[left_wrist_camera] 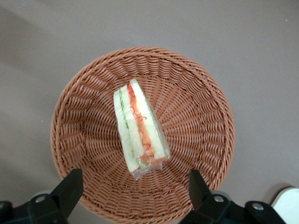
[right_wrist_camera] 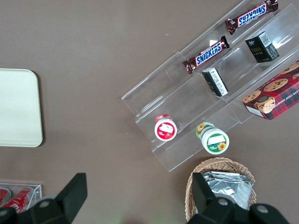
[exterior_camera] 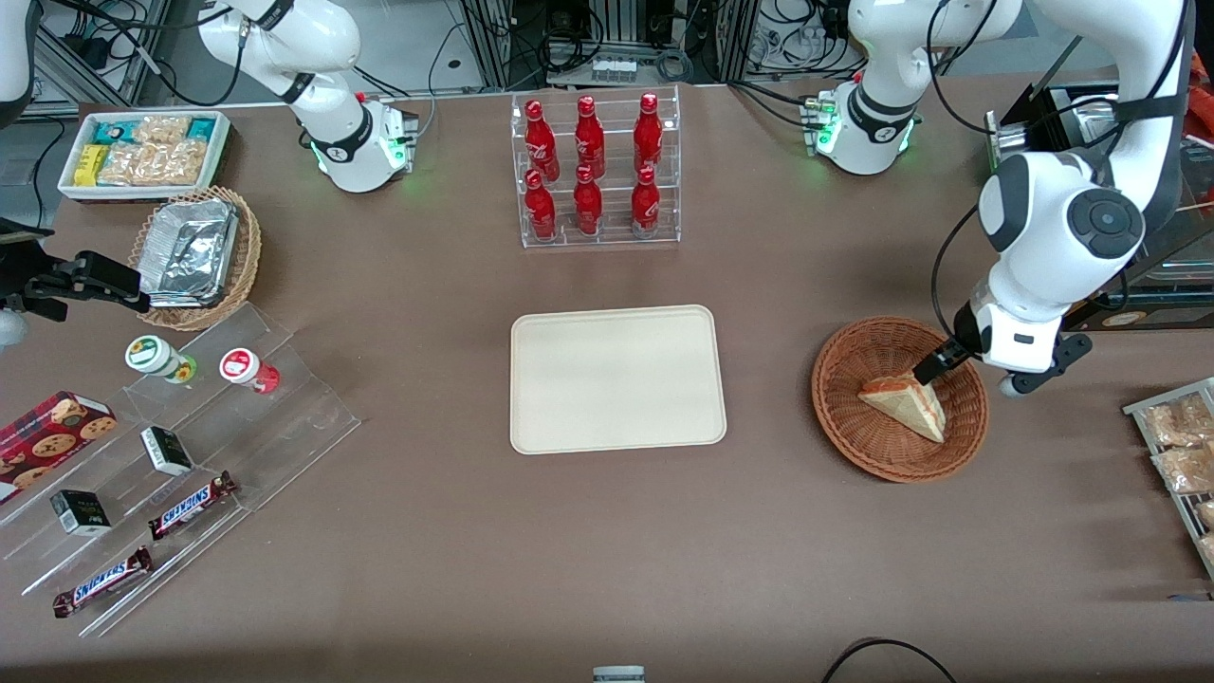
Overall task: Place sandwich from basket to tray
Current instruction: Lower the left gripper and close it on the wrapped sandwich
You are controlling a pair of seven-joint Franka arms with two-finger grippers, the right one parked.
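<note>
- Brown wicker basket (exterior_camera: 898,398) holds the sandwich (exterior_camera: 906,405) in the front view; the tool (exterior_camera: 931,366) hangs well above its rim, over the sandwich's farther end. The cream tray (exterior_camera: 617,378) lies bare on the brown surface (exterior_camera: 427,285), toward the parked arm.
- Left wrist view: the tool (left_wrist_camera: 133,189) gapes wide over the basket (left_wrist_camera: 196,116), fingers (left_wrist_camera: 70,186) clear of the sandwich (left_wrist_camera: 140,128), gripping nothing.
- Right wrist view: the tray (right_wrist_camera: 18,107) edge shows.
</note>
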